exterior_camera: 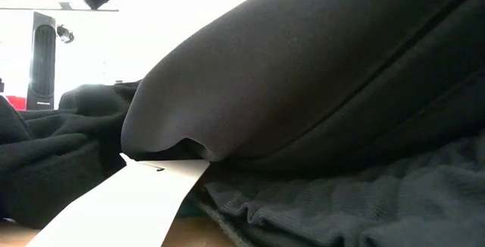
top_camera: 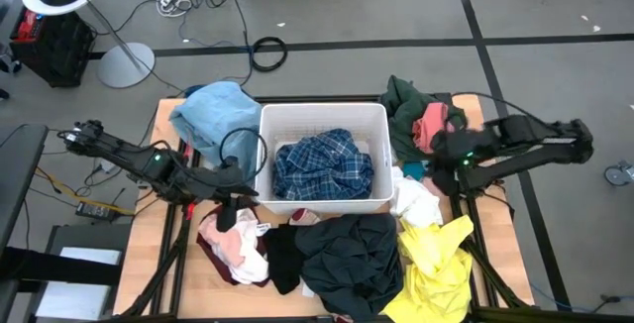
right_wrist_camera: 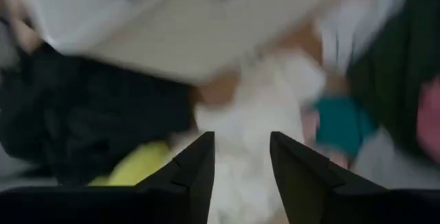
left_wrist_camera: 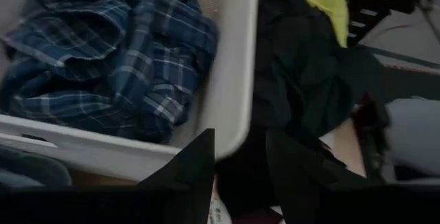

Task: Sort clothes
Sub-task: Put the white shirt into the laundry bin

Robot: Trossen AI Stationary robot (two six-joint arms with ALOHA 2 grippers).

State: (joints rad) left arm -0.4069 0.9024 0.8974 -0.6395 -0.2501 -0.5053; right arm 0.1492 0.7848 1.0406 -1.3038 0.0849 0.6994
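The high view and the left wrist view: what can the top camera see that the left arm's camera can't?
Only the high view shows the pink garment, the white garment and the right gripper above the clothes. Only the left wrist view shows the left gripper, open, close up beside the bin's corner. Both show the blue plaid shirt inside the white bin, the light blue garment, the dark garment and the yellow garment.

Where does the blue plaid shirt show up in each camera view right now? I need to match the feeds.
High view: blue plaid shirt lies inside the white bin, centre of table.
Low view: not in it; dark fabric fills the picture.
Left wrist view: blue plaid shirt fills the bin's inside, beyond the rim.
Right wrist view: cannot tell; a blurred bin wall and clothes beside it.
Shared landmark: the white bin.
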